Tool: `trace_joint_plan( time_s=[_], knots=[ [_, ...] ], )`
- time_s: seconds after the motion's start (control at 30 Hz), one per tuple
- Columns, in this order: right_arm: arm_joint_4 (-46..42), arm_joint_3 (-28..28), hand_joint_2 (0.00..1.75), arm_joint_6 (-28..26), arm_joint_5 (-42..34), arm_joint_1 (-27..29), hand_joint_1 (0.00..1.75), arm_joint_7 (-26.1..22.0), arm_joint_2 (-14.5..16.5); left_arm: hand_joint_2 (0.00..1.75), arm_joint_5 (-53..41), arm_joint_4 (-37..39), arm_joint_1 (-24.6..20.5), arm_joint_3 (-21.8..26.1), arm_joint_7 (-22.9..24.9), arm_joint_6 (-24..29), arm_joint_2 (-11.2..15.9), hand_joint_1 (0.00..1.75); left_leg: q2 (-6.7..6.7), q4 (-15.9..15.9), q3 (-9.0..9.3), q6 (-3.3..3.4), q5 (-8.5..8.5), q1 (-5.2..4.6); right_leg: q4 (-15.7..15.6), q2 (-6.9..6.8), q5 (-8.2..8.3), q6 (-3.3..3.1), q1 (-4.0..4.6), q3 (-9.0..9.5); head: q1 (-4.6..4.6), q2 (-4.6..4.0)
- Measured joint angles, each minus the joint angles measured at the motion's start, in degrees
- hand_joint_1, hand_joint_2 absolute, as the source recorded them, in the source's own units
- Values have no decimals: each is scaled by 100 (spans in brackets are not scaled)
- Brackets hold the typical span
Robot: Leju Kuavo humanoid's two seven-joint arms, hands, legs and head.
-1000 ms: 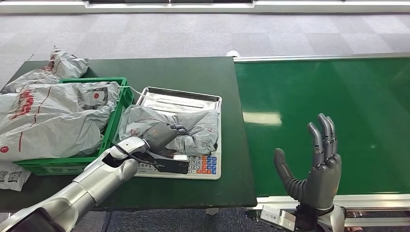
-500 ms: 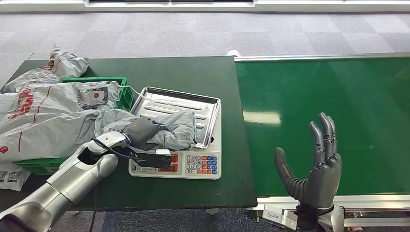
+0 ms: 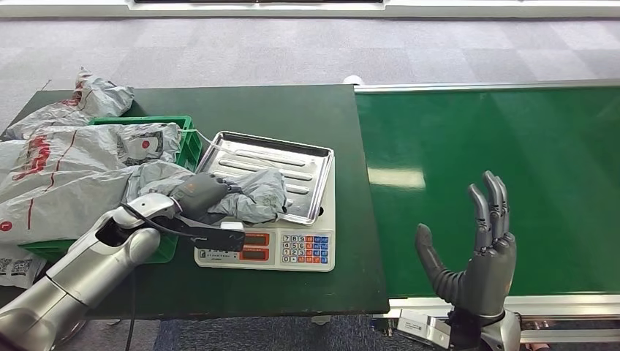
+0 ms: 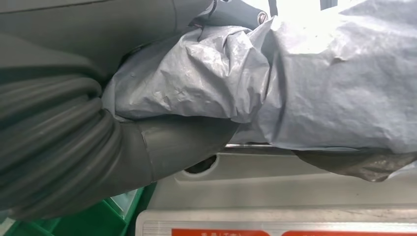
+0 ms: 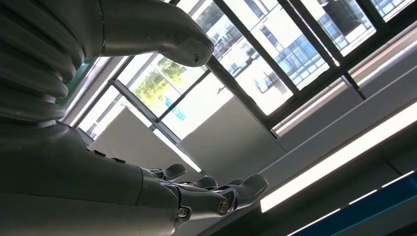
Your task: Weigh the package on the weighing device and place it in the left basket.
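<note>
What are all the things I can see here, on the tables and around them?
Held package: one, grey plastic, half off the scale tray toward the basket.
Scale: one, white with a steel tray and coloured keys, on the dark table.
Basket: one, green, left of the scale, heaped with packages.
Basket packages: several, grey with red print, count unclear.
Dark table: one, dark green.
Conveyor belt: one, bright green, on the right.
Label sheet: one, white, at the table's near left corner.
Left hand: fingers gripping the held package.
Right hand: raised, fingers spread, holding nothing.
</note>
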Motion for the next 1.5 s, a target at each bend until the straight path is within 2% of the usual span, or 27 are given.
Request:
trace_joint_plan(
  time_s=[0.23,0.37,0.43,0.53,0.7,0.83,1.1,1.4,1.5],
  knots=[
    [-71,0,175,-1,55,125,0,-12,0,175,-264,-286,-224,15,97,334,155,175,0,0,-2,0,0,1,0,0,0,0,1,-3,-1,0],
    [-94,0,175,18,153,140,0,29,16,175,-923,-411,-490,79,283,1129,198,175,0,1,-8,-2,3,1,0,0,1,0,2,-9,0,0],
    [-95,0,175,38,204,134,0,74,37,175,-1379,-438,-775,192,429,1544,200,175,-1,1,-10,-2,3,1,0,-1,2,0,2,-10,-1,0],
    [-100,-11,175,25,174,161,0,91,48,175,-1906,-369,-1266,420,631,1876,181,175,0,2,-8,-2,4,1,0,-1,3,0,1,-11,-1,0],
    [-150,-156,175,-1,-48,426,0,-191,48,175,-2464,486,-2086,971,806,2374,78,175,6,2,-6,-3,3,1,0,14,4,0,1,-14,-1,0],
    [-174,-199,175,-1,-45,522,0,-209,48,175,-2749,1283,-2389,1180,861,2576,-33,175,8,1,-5,-3,3,1,0,15,3,0,1,-13,-1,0],
    [-177,-199,175,-1,96,657,0,-139,52,175,-3102,2813,-2281,1284,961,2703,-88,175,14,0,-5,-4,3,1,1,22,3,-1,0,-13,-1,0],
    [-176,-199,175,-1,-27,713,0,-122,48,175,-3206,3695,-1313,1521,849,2644,-28,175,17,-1,-12,-7,1,1,1,24,1,-3,1,-22,-2,0],
    [-176,-199,175,-1,-44,713,0,-125,46,175,-3190,3811,-1142,1576,855,2633,5,175,9,-1,-19,-6,1,1,1,19,1,-3,1,-22,-1,0]
  ],
)
